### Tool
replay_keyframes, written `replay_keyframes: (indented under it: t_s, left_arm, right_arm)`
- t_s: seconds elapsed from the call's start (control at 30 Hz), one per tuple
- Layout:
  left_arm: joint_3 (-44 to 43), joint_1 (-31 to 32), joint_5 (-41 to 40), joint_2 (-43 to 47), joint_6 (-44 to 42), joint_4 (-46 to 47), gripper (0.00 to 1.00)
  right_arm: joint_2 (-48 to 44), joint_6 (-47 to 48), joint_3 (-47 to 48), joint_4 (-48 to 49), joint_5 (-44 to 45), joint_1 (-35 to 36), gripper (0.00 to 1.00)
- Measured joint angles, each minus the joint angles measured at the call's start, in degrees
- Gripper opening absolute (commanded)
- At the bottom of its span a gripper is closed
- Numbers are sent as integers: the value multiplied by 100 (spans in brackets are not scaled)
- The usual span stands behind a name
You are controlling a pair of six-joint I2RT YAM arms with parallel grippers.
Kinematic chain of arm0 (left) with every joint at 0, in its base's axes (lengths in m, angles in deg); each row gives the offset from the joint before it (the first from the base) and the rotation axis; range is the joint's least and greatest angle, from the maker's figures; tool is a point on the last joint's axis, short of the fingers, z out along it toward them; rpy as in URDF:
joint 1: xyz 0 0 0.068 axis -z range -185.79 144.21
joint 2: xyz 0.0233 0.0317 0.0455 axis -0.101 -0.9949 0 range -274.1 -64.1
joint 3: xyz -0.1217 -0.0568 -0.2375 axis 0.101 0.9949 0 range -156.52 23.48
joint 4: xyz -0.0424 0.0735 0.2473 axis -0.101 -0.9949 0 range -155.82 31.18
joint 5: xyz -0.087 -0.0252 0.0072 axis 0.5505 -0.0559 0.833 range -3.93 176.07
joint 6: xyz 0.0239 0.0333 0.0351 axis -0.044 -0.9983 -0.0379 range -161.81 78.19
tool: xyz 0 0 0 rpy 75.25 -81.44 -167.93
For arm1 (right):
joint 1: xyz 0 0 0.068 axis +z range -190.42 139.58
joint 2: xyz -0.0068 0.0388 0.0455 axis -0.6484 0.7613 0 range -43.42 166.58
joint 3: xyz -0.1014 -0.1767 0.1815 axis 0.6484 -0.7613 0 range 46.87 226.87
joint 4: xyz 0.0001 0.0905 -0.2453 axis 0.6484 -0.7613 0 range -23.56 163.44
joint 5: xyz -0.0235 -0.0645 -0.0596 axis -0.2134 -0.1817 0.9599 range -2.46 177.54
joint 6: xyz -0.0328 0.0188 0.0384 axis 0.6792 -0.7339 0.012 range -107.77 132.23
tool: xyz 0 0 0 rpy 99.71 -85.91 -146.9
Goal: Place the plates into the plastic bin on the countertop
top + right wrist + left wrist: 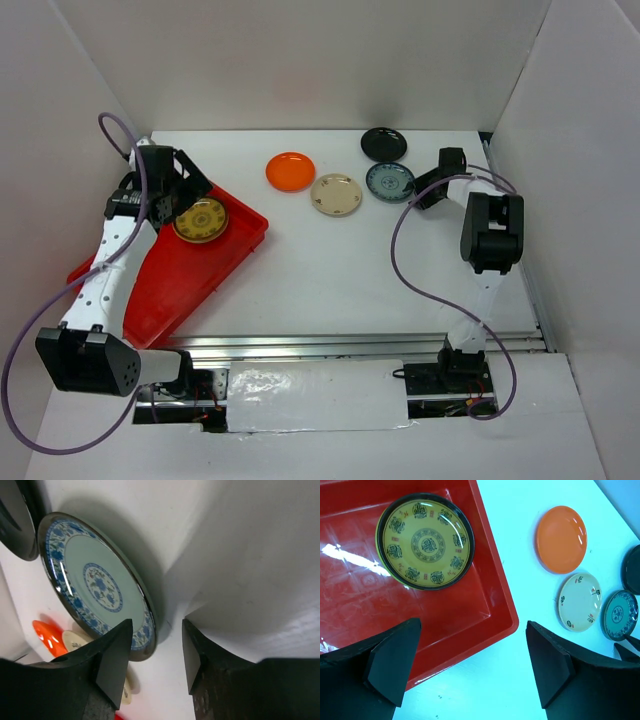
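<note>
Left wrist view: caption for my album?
Open left gripper above the red bin, yellow plate inside; four plates wait on the countertop.

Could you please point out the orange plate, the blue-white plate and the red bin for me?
orange plate (290, 171), top external view, its centre.
blue-white plate (97, 582), right wrist view, central motif.
red bin (360, 610), left wrist view, bare floor.

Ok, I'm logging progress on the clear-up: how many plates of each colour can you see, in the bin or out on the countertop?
yellow patterned plate: 1, in the red bin
orange plate: 1
cream plate: 1
blue-white plate: 1
black plate: 1
Total: 5 plates in view
</note>
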Motion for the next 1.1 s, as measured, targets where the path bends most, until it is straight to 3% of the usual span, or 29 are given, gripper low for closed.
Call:
replay_keyframes:
  t_s: [0.13,0.17,0.23,0.27,0.5,0.63,0.73,0.93,1.1]
  left_arm:
    - [-66,0,42,4,-179,-35,99]
    - [-63,0,55,4,-216,-55,99]
    - [-61,0,109,4,-291,-74,99]
    - [-61,0,140,4,-302,-76,99]
    - [81,4,610,-2,-424,125,99]
    - [208,149,1508,-114,-562,656,99]
    - [42,494,2583,-610,-603,1261,99]
    - [-380,1172,3965,-1862,-579,2052,99]
    - [-404,1364,4426,-2120,-509,2238,86]
  right_arm:
    - [170,-79,179,0,-122,-2,42]
    - [197,-81,212,-11,-129,-2,29]
    - [258,-79,273,-42,-127,-2,18]
    - [302,-98,297,-57,-133,-2,1]
    - [0,-168,-72,197,-120,22,0]
    - [-1344,-20,-1250,50,667,363,0]
    - [-2470,365,-1478,-114,1038,1174,0]
    - [-3550,929,-1574,807,-450,2234,0]
    - [-3519,1152,-1598,922,-1200,2398,0]
